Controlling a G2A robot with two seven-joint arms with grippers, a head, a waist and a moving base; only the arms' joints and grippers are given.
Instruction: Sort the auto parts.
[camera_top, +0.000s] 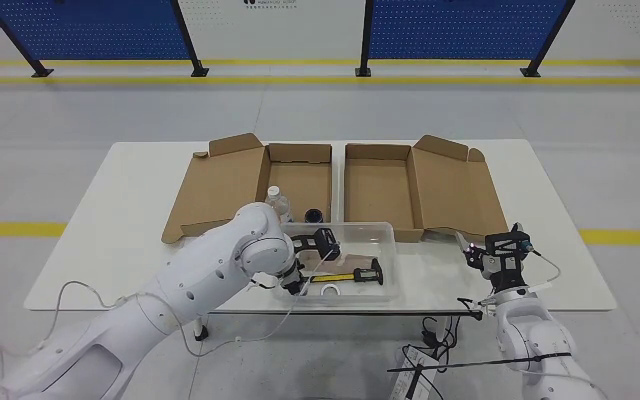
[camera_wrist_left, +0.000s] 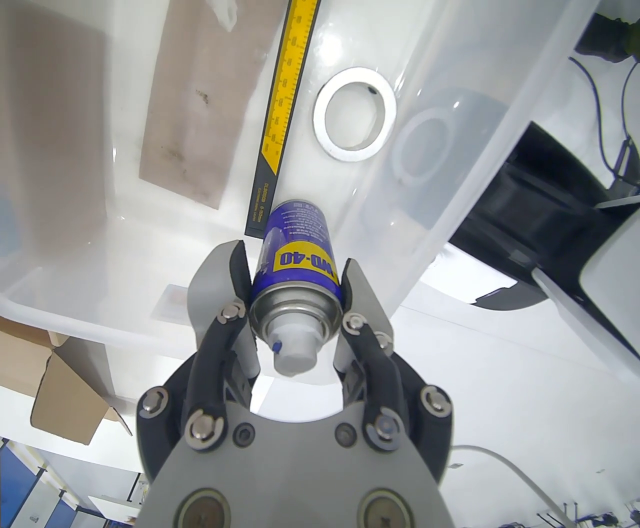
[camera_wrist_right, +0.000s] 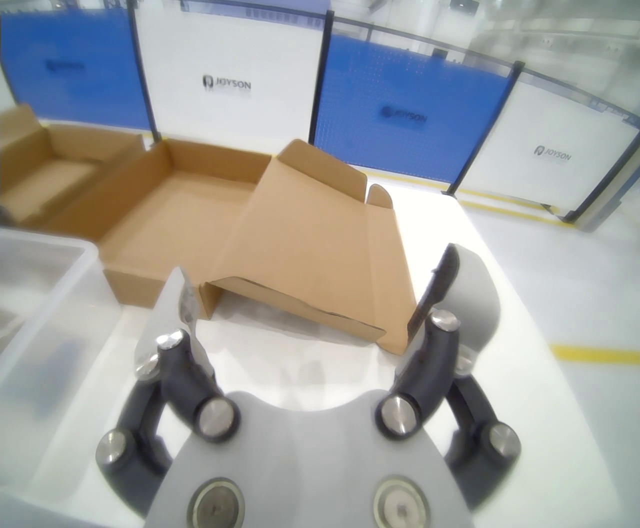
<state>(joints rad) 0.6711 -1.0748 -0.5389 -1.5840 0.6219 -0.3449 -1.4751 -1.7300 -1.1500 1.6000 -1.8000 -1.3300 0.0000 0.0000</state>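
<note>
Spray can (camera_wrist_left: 295, 235) sitting clamped in my left end effector (camera_wrist_left: 295, 272), over clear bin (camera_wrist_left: 440, 165). I'm judging it light, rigid, slick metal. I'm gripping upper body below rim, likely denting if squeezed hard. Right end effector (camera_wrist_right: 315, 295) hanging open above surface (camera_wrist_right: 500, 300), carrying nothing.

Left claw (camera_top: 302, 283) down in the clear bin (camera_top: 390, 232) (yellow caliper (camera_top: 352, 275) and white ring (camera_top: 329, 291) right beside it); right claw (camera_top: 493, 245) at the tabletop (camera_top: 120, 220) edge, near the closest cardboard box (camera_top: 455, 190) flap.
</note>
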